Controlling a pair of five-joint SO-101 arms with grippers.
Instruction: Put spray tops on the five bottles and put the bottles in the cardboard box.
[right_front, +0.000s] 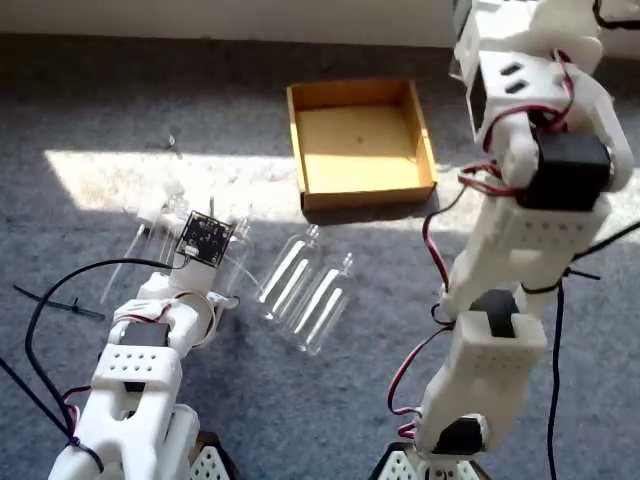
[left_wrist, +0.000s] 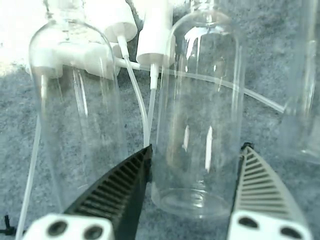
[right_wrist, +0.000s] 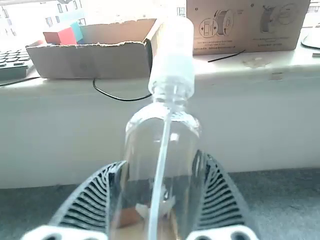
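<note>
Ribbed fingers (left_wrist: 120, 195) of the left pincer (left_wrist: 196, 149) stand spread to either side of a clear bottle (left_wrist: 200, 125). It lies on the grey-covered counter (right_front: 330, 420), its flat base toward the pincer and its open neck pointing away. So the bottle's long axis runs in line with the pincer's reach, and the jaws flank the lower body across its width (whether they touch the wall yet I cannot tell). A second bottle (left_wrist: 75, 115) lies just beside it, roughly parallel, and loose spray tops (left_wrist: 150, 35) with thin tubes lie near both necks. By my judgement a squeeze straight across would take this bottle. On the other arm, the right pincer (right_wrist: 160, 160) is clenched on a capped bottle (right_wrist: 160, 130), its spray top (right_wrist: 172, 55) fitted and pointing away from the wrist, held up off the counter. The cardboard box (right_front: 365, 195) sits well apart from the left arm, nearer the right arm's side.
</note>
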